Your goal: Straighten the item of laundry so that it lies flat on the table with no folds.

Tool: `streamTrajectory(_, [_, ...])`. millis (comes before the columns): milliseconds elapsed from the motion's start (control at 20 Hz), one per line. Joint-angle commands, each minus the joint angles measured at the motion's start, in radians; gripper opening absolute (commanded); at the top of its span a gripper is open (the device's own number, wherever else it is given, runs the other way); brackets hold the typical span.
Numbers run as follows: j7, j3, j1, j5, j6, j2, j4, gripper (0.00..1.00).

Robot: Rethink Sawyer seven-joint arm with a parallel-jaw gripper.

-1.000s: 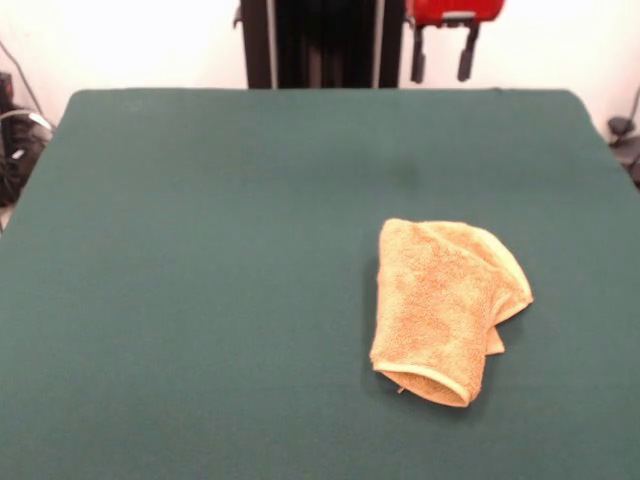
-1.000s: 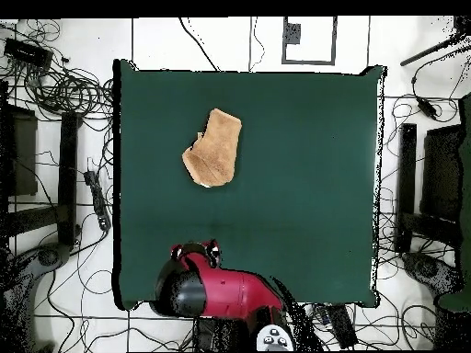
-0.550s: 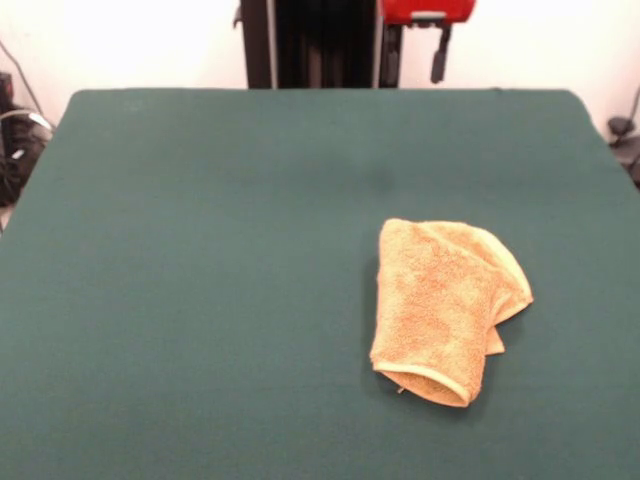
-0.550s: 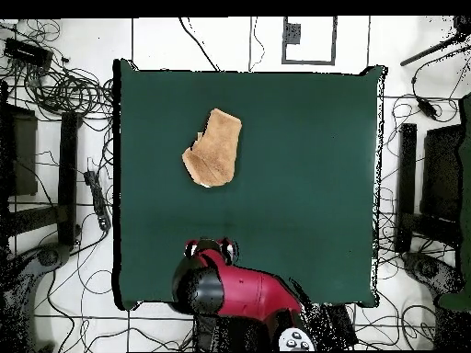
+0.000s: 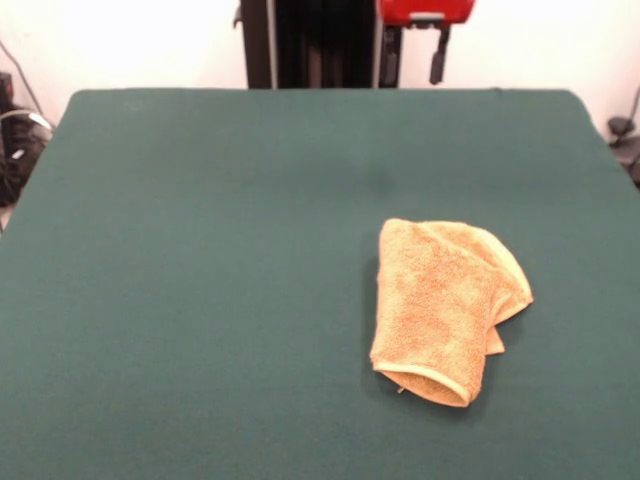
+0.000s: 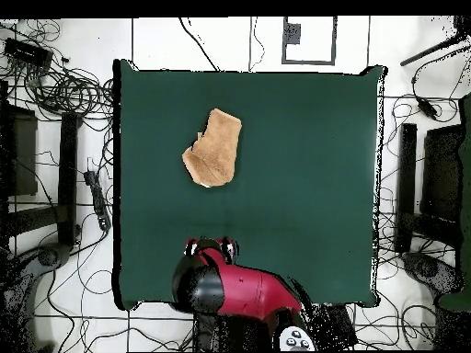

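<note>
**Gripper high at far edge, towel folded on green surface**

Red arm drawn back over the far edge. Gripper hanging above that edge with fingers apart, holding nothing, well apart from the hand towel. Golden-orange, doubled over itself, lying right of centre toward the near side. Bare green surface all around; widest room to the left.

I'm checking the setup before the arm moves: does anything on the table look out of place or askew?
Only the towel: it lies folded over itself in a rumpled bundle on the green table, not flat. The gripper hangs open at the far edge, well clear of it. Nothing looks spilled or damaged.
</note>
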Motion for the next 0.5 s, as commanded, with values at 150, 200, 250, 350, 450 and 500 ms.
streamTrajectory(150, [0.175, 0.07, 0.034, 0.05, 0.046, 0.078, -0.122, 1.0])
streamTrajectory(200, [0.173, 0.072, 0.032, 0.05, 0.046, 0.085, -0.131, 1.0])
streamTrajectory(250, [0.171, 0.072, 0.032, 0.049, 0.045, 0.091, -0.14, 1.0])
streamTrajectory(350, [0.171, 0.07, 0.032, 0.05, 0.044, 0.104, -0.155, 1.0])
streamTrajectory(450, [0.176, 0.066, 0.037, 0.055, 0.049, 0.113, -0.17, 1.0])
streamTrajectory(500, [0.178, 0.061, 0.042, 0.058, 0.054, 0.119, -0.181, 1.0])
